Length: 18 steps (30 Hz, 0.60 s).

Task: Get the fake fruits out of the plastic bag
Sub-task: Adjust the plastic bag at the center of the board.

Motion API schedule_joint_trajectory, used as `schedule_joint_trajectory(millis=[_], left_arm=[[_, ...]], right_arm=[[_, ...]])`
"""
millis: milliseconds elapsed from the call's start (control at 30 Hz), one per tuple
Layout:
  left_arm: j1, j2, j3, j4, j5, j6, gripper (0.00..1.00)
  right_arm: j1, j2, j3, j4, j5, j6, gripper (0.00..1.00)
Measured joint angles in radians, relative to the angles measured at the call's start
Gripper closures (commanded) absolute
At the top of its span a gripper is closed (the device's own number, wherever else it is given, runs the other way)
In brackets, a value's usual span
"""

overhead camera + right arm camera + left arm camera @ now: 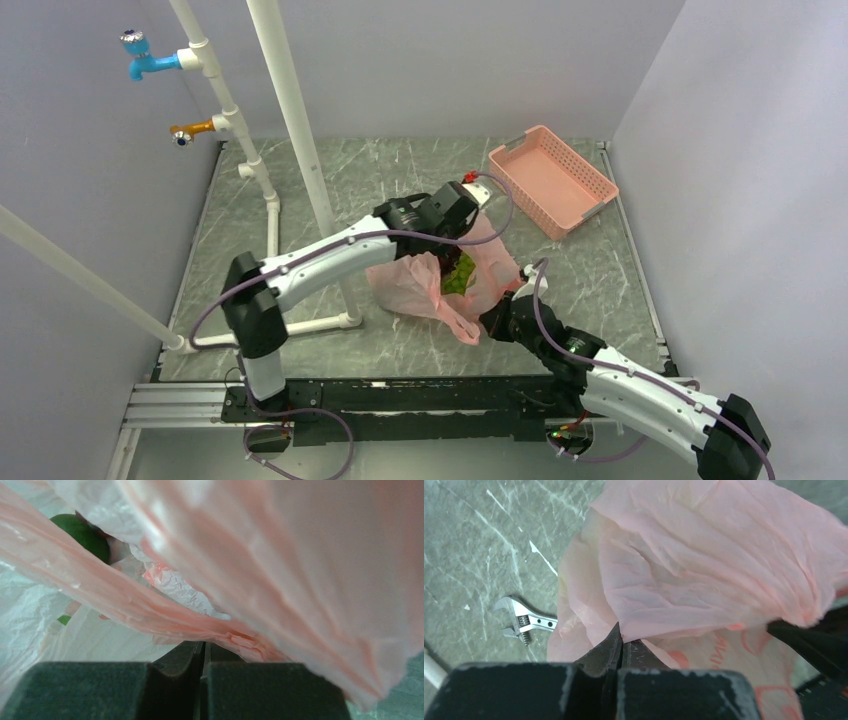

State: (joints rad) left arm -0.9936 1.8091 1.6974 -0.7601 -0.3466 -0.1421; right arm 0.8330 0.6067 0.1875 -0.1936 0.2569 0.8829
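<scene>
Left gripper (620,639): jaws pressed together on a fold of the plastic bag (425,285), film bunched right at the tips and billowing ahead of them. Right gripper (204,652): jaws likewise closed, pinching a pink pleat of the same bag. Its film stretches away ahead and to both sides. In the top view the two pinches sit on opposite sides of the bag, left at the far edge, right at the near-right edge, with the mouth gaping between them. The fake fruits (458,275) lie in that gap, inside the bag, showing as a green patch with a darker spot beside it; how many are in there I cannot tell. From the right jaws one round green fruit (82,532) sits ahead and up to the left, behind a film ridge. From the left jaws no fruit shows, only film; they must lie beyond and under it. The green patch looks to stretch roughly from one pinch toward the other. Judgement: both grippers are taken up holding film, so either one lets go and reaches in, the right having the clearer line, or both lift and tip. A wrench (524,622) lies on the table (474,540) to the left of the left jaws, outside the bag.
</scene>
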Motion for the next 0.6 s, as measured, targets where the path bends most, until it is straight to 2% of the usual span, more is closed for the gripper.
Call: schedule_joint_trajectory(millis=[100, 200, 267, 433, 533, 600], left_arm=[[0.000, -0.084, -0.020, 0.001, 0.048, -0.014, 1.00], [0.000, -0.147, -0.022, 0.012, 0.081, -0.036, 1.00], [0.000, -0.176, -0.027, 0.027, 0.100, -0.047, 1.00], [0.000, -0.194, -0.042, 0.043, 0.129, -0.073, 1.00], [0.000, -0.193, -0.042, 0.042, 0.134, -0.087, 1.00], [0.000, -0.193, -0.042, 0.041, 0.137, -0.091, 1.00]], right_arm=[[0.001, -0.001, 0.042, -0.047, -0.014, -0.047, 0.95], [0.017, -0.032, 0.092, -0.048, -0.061, -0.117, 0.85], [0.030, -0.052, 0.132, -0.032, -0.102, -0.166, 0.85], [0.039, 0.053, 0.287, 0.023, -0.122, -0.242, 0.87], [0.039, 0.173, 0.357, 0.089, -0.089, -0.267, 0.98], [0.039, 0.258, 0.380, 0.128, -0.053, -0.270, 1.00]])
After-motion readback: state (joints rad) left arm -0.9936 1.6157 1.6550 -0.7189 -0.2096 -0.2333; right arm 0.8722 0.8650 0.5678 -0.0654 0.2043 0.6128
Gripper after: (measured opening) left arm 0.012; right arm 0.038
